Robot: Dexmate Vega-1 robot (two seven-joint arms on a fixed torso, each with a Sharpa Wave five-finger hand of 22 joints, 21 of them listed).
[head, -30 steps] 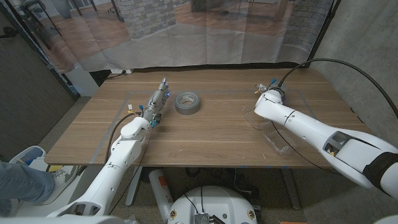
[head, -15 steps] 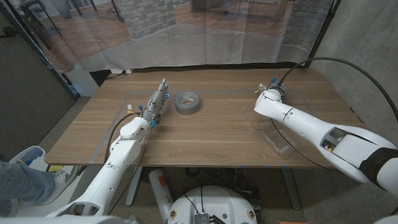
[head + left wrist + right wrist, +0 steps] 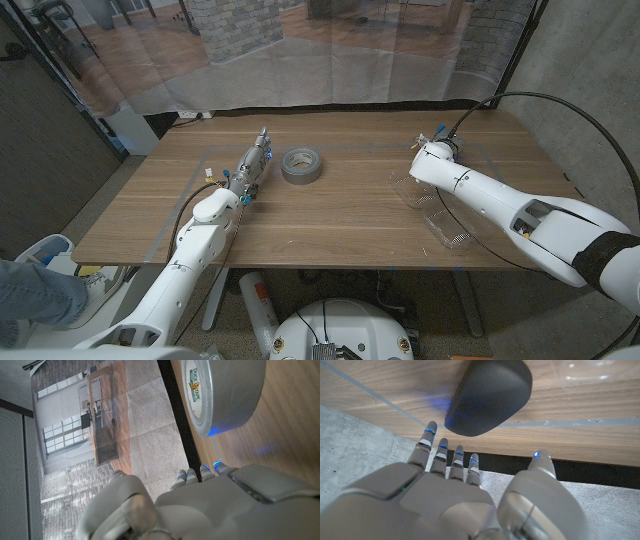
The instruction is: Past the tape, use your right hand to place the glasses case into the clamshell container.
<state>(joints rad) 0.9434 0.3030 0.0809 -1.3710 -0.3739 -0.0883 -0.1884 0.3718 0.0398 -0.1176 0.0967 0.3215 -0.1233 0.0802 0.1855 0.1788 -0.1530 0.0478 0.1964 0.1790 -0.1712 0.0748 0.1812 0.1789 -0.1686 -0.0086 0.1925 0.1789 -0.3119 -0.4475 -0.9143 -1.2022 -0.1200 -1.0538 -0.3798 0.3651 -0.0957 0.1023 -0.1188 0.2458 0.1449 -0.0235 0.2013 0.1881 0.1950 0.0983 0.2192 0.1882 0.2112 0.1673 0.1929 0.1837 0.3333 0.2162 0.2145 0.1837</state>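
Note:
A dark rounded glasses case (image 3: 488, 395) lies on the wood by a strip of grey marking tape (image 3: 560, 422). My right hand (image 3: 465, 485) hovers just short of the case, its fingers (image 3: 440, 452) apart and stretched toward it, holding nothing. In the head view my right hand (image 3: 430, 148) is at the table's far right, and the arm hides the case. The clear clamshell container (image 3: 440, 215) sits open beside that forearm, nearer the front edge. My left hand (image 3: 252, 165) stretches out empty beside the duct tape roll (image 3: 300, 163).
The grey duct tape roll (image 3: 227, 395) lies close by my left hand (image 3: 210, 505). Thin tape lines (image 3: 215, 152) mark a rectangle on the table. A printed curtain hangs behind the far edge. A person's leg (image 3: 35, 290) is at the lower left.
My right arm has edged slightly toward the table's far side. The left arm and the tape roll have stayed put.

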